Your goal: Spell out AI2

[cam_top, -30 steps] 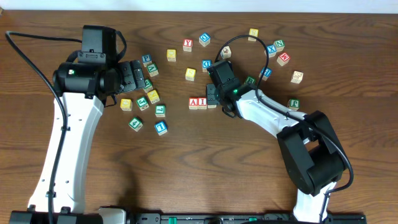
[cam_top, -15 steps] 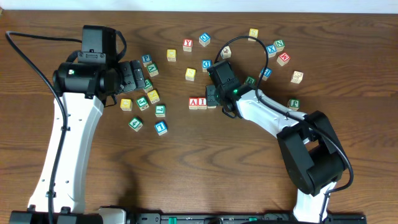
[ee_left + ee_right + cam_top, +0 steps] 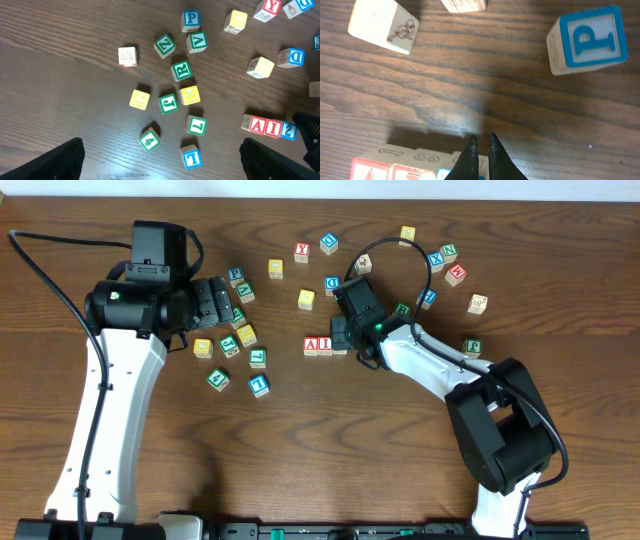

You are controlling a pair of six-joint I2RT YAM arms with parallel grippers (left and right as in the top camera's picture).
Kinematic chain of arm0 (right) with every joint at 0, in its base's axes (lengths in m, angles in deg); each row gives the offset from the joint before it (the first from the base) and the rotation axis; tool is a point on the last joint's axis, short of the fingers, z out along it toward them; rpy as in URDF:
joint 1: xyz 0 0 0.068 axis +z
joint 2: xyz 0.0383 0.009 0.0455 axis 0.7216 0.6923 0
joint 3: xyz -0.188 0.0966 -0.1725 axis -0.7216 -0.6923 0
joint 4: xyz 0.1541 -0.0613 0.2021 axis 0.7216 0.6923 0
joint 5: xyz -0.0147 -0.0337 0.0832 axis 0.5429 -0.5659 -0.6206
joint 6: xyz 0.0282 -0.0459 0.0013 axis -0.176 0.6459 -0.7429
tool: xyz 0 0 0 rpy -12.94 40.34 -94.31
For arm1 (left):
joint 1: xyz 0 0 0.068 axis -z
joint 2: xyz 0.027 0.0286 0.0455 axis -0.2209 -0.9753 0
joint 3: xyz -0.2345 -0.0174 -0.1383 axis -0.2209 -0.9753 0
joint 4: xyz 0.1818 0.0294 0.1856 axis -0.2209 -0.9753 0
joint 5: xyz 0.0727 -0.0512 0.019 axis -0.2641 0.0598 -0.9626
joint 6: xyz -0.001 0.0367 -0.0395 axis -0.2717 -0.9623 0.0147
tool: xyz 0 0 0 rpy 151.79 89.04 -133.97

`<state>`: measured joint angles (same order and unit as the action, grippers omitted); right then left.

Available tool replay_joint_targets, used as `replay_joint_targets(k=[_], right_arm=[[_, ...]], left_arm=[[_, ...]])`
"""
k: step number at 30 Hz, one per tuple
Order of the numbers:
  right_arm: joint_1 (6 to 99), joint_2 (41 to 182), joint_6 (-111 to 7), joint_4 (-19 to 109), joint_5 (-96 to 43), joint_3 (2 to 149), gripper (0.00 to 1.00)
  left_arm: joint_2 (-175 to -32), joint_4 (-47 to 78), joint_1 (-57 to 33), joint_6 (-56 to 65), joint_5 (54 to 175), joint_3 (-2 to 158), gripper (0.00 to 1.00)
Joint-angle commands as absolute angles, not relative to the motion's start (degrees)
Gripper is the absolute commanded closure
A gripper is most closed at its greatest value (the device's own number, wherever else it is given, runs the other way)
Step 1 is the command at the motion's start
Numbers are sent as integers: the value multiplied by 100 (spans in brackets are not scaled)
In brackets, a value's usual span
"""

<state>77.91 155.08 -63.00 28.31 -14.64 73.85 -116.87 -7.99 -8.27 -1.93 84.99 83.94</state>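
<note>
A red A block (image 3: 311,345) and a red I block (image 3: 324,345) stand side by side in a row at mid-table. A blue 2 block (image 3: 288,131) touches the right of the I. My right gripper (image 3: 341,334) sits right over that blue block, hiding most of it from overhead. In the right wrist view its fingers (image 3: 482,137) are closed to a thin slit above the block's top edge, and nothing is between them. My left gripper (image 3: 215,300) hangs open and empty above the left cluster; in its own wrist view it shows wide apart (image 3: 160,150).
A cluster of green, yellow and blue blocks (image 3: 235,345) lies under the left arm. A blue-lettered block (image 3: 587,40), a plain engraved block (image 3: 382,25) and a yellow block (image 3: 306,299) lie just behind the row. More blocks (image 3: 445,260) are scattered at the back right.
</note>
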Motion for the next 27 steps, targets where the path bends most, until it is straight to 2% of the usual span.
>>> replay_joint_targets(k=[1, 27], right_arm=[[7820, 15530, -6136, 2728, -1475, 7381, 96], [7859, 15532, -5917, 2691, -1654, 7361, 96]], left_arm=[[-11656, -833, -851, -165, 8427, 8521, 2], [-11656, -831, -851, -165, 8427, 8521, 2]])
